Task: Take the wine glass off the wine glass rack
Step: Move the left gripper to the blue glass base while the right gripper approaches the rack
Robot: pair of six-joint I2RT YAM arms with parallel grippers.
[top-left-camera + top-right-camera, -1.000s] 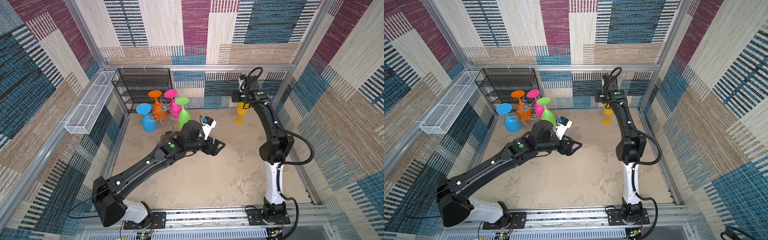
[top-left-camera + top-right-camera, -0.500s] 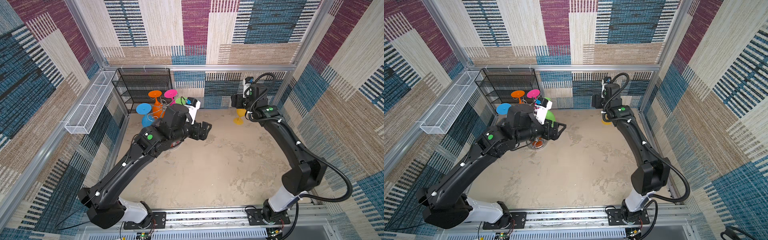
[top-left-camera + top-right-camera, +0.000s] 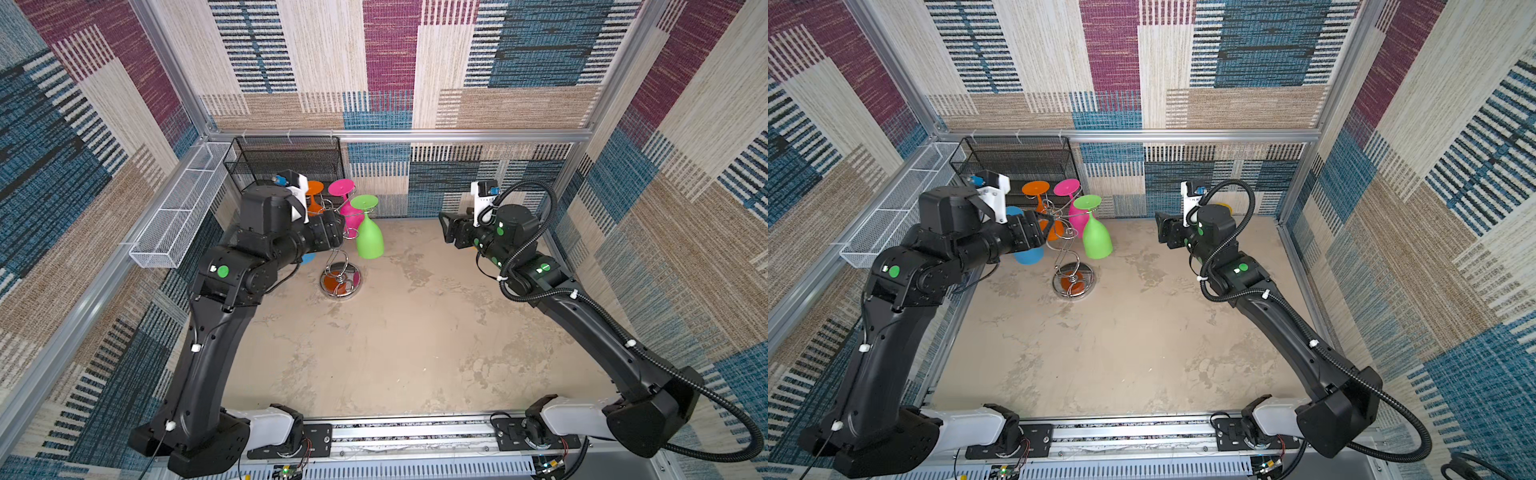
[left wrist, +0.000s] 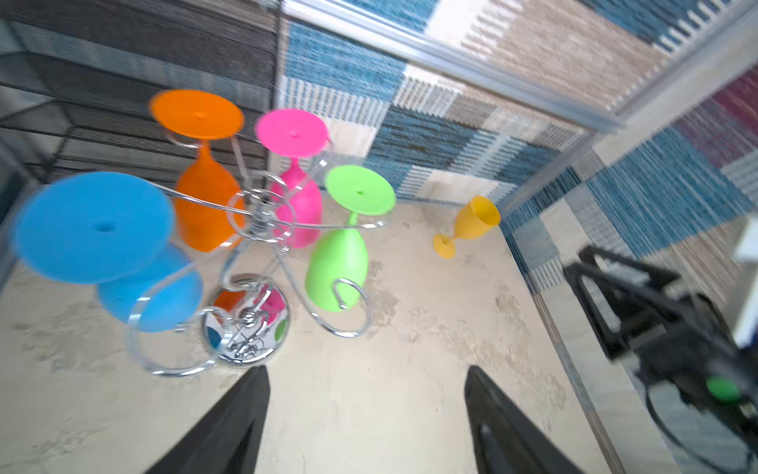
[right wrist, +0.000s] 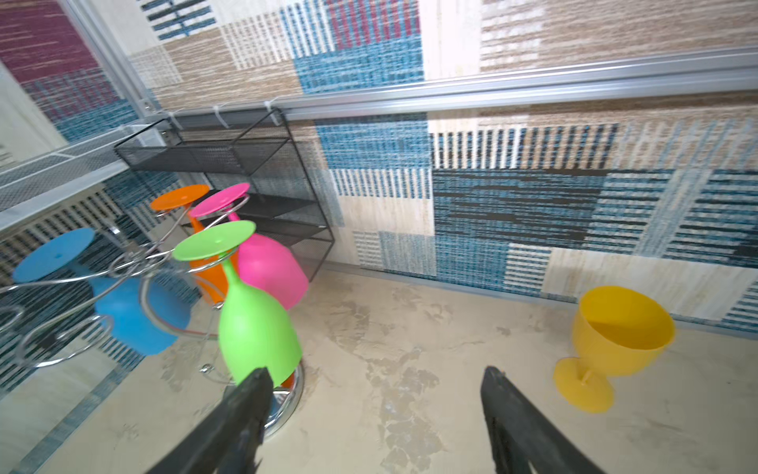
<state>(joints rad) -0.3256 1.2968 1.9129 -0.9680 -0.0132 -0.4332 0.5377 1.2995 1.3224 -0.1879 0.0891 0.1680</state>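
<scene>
The chrome wine glass rack stands at the back left on its round mirrored base. Upside down from its arms hang a green wine glass, a pink one, an orange one and a blue one. My left gripper is open and empty, high beside the rack's arms, close to the blue and orange glasses. In the left wrist view the rack lies beyond its jaws. My right gripper is open and empty at mid-back, pointing towards the green glass.
A yellow wine glass stands upright on the floor at the back right, behind my right arm. A black mesh shelf unit stands behind the rack. A long white mesh basket hangs on the left wall. Metal frame rails edge the floor.
My left arm swung back and left from mid-table to the rack. My right arm drew away from the yellow glass and turned towards the rack. Both pairs of jaws stayed open.
</scene>
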